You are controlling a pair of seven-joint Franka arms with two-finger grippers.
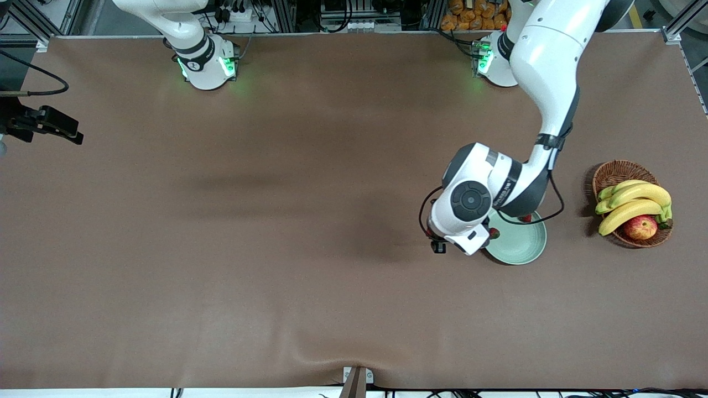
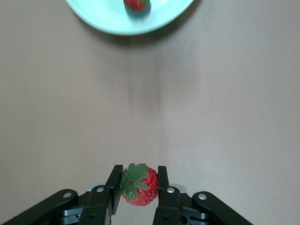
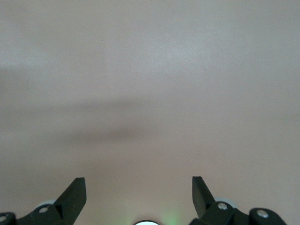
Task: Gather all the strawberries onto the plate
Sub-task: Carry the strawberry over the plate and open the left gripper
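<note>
The left gripper (image 2: 139,185) pinches a strawberry (image 2: 138,184) over the brown table (image 1: 221,249) beside the mint plate (image 1: 520,243), where two strawberries (image 1: 525,218) lie. A wicker basket (image 1: 619,171) of bananas (image 1: 636,199) and an apple (image 1: 640,227) stands toward the left arm's end. The right gripper (image 3: 139,194) waits, jaws wide and empty
</note>
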